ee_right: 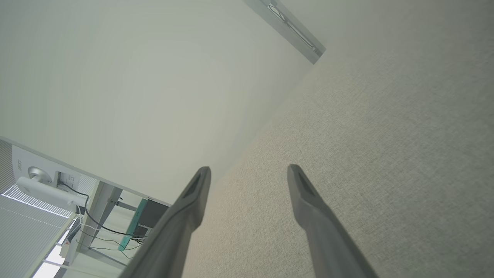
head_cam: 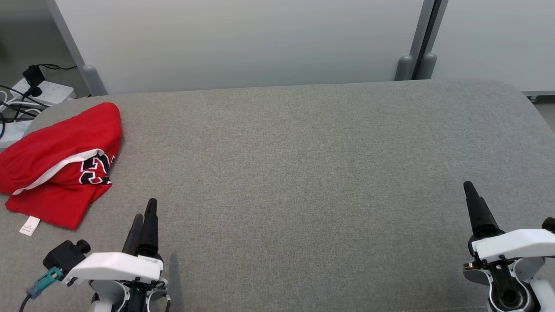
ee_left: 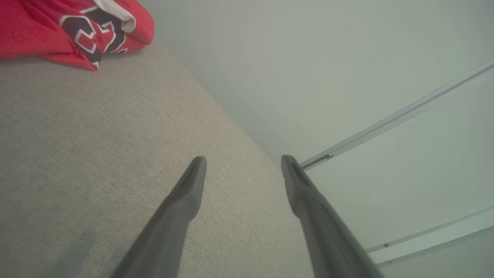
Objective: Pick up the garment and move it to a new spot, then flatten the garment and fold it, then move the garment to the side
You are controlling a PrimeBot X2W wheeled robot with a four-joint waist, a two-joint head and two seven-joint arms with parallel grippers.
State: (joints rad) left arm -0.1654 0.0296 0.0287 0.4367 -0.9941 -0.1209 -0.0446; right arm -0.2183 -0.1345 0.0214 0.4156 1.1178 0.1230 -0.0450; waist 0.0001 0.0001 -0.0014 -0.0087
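- I saw the red garment (head_cam: 60, 160) lying folded at the bench's (head_cam: 303, 173) far left edge.
- Left end effector (ee_left: 243, 158) sat near it, fingers apart, empty.
- Right end effector (ee_right: 249, 168) was well away, fingers apart, empty.

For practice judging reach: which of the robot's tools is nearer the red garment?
Left. In the head view the left tool sits just below-right of the red garment, apart from it. The right tool is far across the grey surface, at its opposite side.
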